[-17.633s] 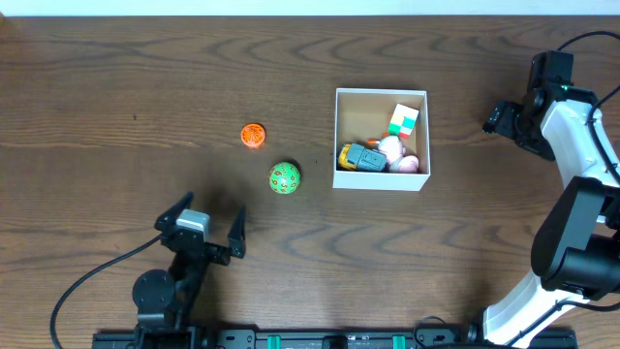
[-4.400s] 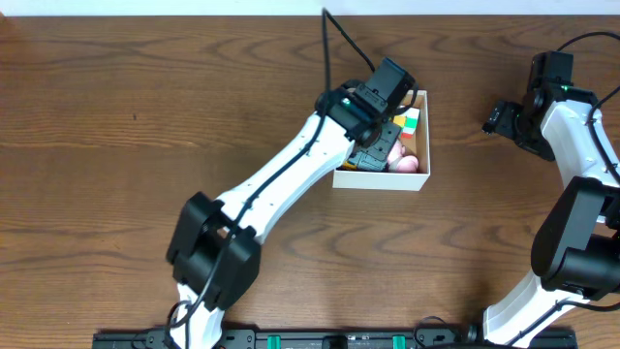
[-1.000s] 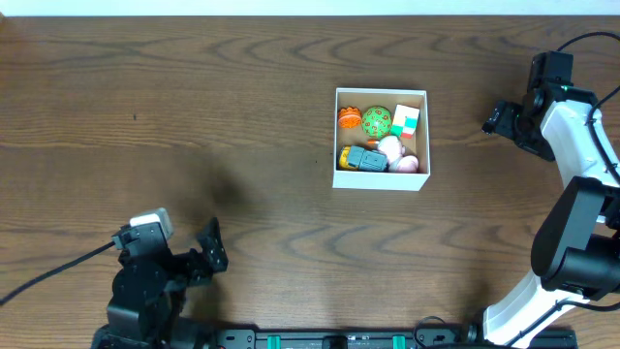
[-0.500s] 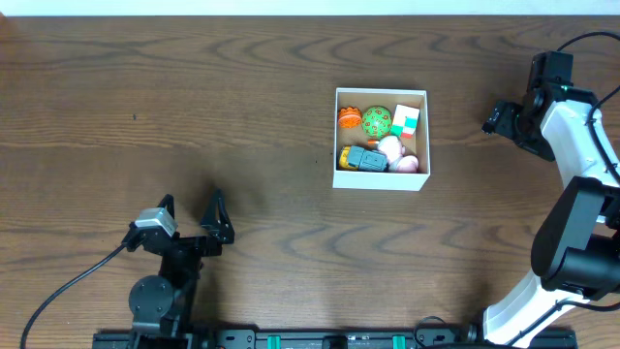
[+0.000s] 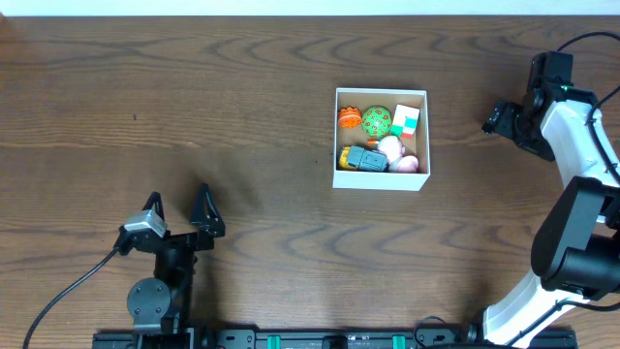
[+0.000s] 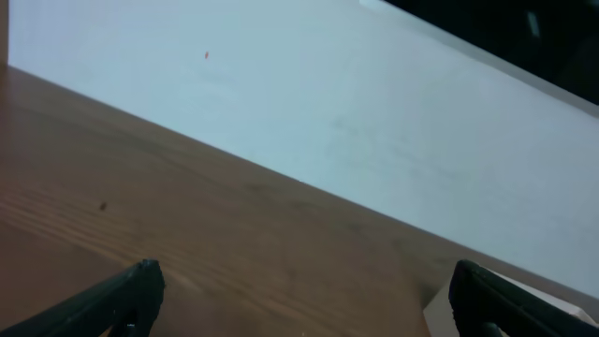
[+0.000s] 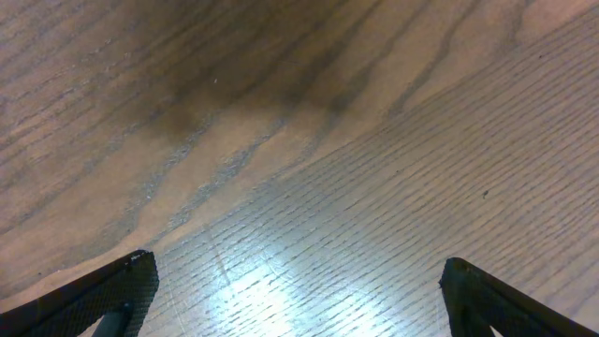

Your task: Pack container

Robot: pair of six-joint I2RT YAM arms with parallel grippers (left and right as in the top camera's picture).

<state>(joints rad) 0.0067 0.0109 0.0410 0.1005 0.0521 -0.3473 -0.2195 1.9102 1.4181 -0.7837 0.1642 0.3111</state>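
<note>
The container sits on the wooden table, right of centre, holding an orange ball, a green ball, a white, green and red block and a yellow-grey toy car. The left gripper, near the front edge, is spread wide and empty. The right gripper, off to the container's right, is likewise parted over bare wood.
</note>
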